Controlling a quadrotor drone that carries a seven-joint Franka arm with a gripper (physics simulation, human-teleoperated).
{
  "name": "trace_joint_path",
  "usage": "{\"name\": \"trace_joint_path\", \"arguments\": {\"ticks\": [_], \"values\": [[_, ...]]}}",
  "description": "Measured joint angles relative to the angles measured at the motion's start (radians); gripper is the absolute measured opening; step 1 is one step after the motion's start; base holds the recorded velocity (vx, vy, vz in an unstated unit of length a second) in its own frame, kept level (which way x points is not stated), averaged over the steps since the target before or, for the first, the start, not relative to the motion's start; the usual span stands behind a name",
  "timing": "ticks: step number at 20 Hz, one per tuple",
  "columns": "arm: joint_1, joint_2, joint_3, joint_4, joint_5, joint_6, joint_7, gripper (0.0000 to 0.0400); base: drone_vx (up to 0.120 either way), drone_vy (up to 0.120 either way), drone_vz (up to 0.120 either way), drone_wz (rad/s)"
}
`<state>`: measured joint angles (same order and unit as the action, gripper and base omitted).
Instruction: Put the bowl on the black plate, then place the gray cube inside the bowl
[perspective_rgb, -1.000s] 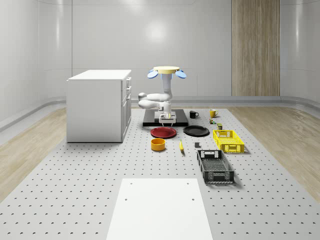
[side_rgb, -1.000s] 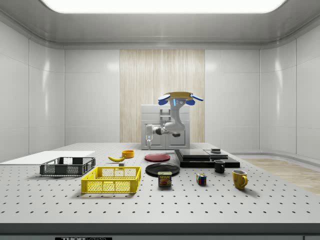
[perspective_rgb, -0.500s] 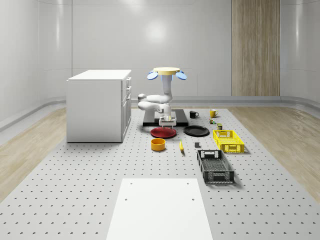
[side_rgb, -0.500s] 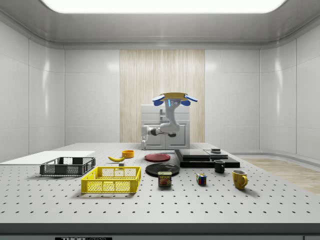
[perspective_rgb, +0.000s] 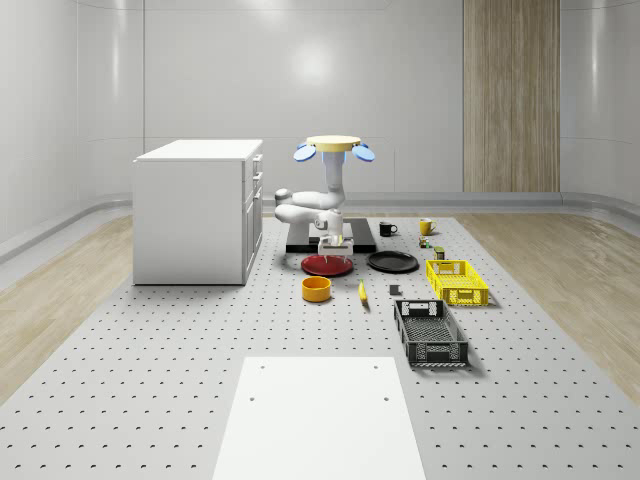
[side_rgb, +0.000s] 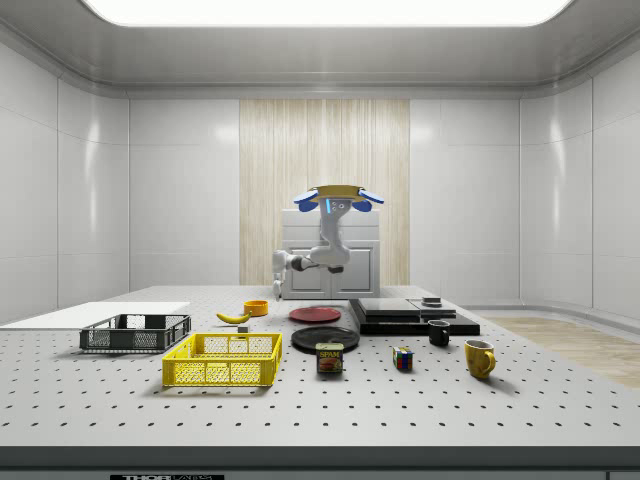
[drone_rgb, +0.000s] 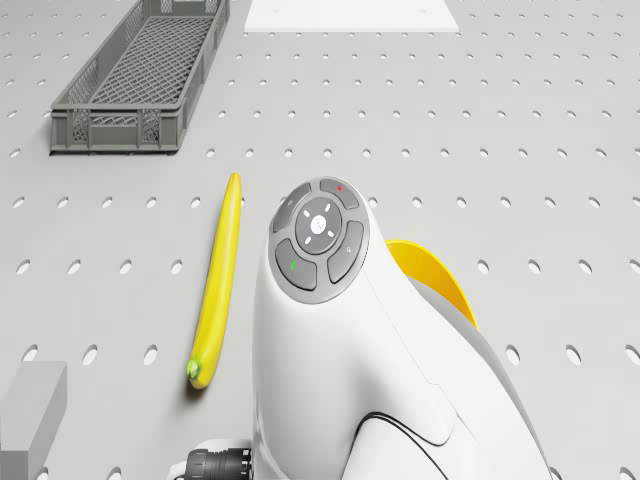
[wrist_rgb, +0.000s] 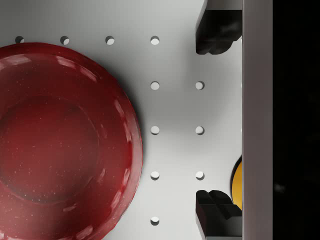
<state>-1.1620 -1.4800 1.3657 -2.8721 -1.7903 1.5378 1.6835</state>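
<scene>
The bowl (perspective_rgb: 317, 289), an orange-yellow dish, is sitting upright on the perforated table (perspective_rgb: 150, 340), not on any plate; in the whole-scene view it is lying nearer the camera than the claw (perspective_rgb: 334, 244) and clear of it, with a sliver of its rim showing between the fingertips (wrist_rgb: 216, 32) in the wrist view. The black plate (perspective_rgb: 392, 262) is resting beside the claw on the whole-scene view's right, bare. The gray cube (perspective_rgb: 395, 291) is lying further out, toward the yellow crate (perspective_rgb: 457, 281). The claw is hanging just above the bare table between the red plate (perspective_rgb: 327, 265) and the bowl, its two fingers spread wide apart and gripping nothing. The drone (perspective_rgb: 334, 145) is hovering in the air above the red plate, its arm (perspective_rgb: 310, 205) folding downward. A banana (drone_rgb: 218, 281) is lying just beside the bowl, and a gray crate (drone_rgb: 143, 76) is sitting beyond it. A white cabinet (perspective_rgb: 198, 210) is standing well apart, on the whole-scene view's left.
</scene>
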Motion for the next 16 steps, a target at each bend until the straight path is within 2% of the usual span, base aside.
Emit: {"name": "trace_joint_path", "arguments": {"ticks": [16], "values": [[-0.005,-0.024,0.004,0.001,0.010,0.023,0.004,0.0400,0.120,-0.005,0.000,0.000]]}}
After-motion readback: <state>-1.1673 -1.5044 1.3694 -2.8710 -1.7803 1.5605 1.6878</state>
